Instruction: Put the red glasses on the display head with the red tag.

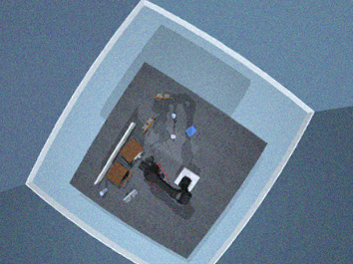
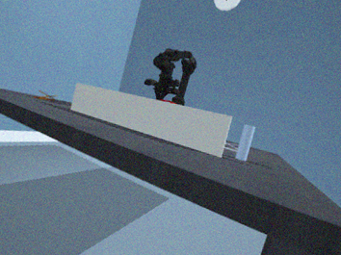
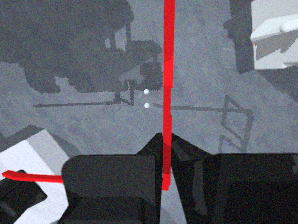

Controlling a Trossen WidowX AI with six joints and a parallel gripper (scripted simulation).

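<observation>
My gripper (image 3: 164, 137) is shut on the red glasses (image 3: 168, 75) (image 2: 168, 101) (image 1: 163, 173). In the wrist view one long red bar runs up from between the fingertips, and another red piece shows at lower left. The glasses are held above the table. Two display heads with brown tops stand side by side in the top view, the upper head (image 1: 132, 151) nearer the gripper and the lower head (image 1: 119, 174) farther off. A pale part of a head with a small red mark shows at the wrist view's top right. I cannot tell which head has the red tag.
A long white board (image 1: 115, 153) (image 2: 149, 120) stands behind the heads. A pale blue cylinder (image 1: 103, 192) (image 2: 245, 142) and clear-looking glasses (image 1: 131, 195) are near the lower head. Two orange pieces (image 1: 163, 96) (image 1: 148, 124) and a blue square (image 1: 191, 131) lie farther up the table.
</observation>
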